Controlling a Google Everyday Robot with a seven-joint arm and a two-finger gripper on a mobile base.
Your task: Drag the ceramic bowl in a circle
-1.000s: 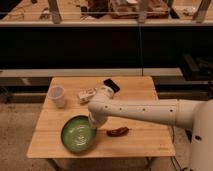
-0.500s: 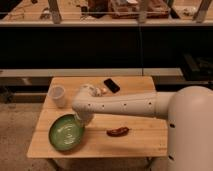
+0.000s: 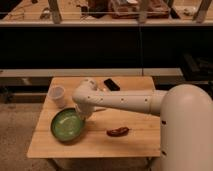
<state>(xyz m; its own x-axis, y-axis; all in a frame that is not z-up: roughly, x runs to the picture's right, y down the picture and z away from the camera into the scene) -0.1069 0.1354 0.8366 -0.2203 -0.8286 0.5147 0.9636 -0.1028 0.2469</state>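
- Sitting near the tabletop's [image 3: 142, 142] front-left corner, the ceramic bowl [image 3: 67, 125] looks heavy, rigid, glossy and chippable; its darker rim seems the best place to take hold.
- The gripper [image 3: 83, 114] is at the bowl's right rim; I cannot tell how it is set.
- A white cup [image 3: 58, 95] stands by the left edge, a black phone [image 3: 111, 84] near the back edge, and a reddish-brown object [image 3: 118, 131] toward the front.
- The pale wooden tabletop should slide smoothly; dark shelving lies behind.

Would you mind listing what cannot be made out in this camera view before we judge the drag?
- Gripper: at the ceramic bowl's right rim, under the arm's wrist housing, which hides the jaws and any contact.
- Small dark reddish object on the table: too small to identify.
- Dark flat object behind the arm: blurred, identity unclear.
- White cup: contents not visible.
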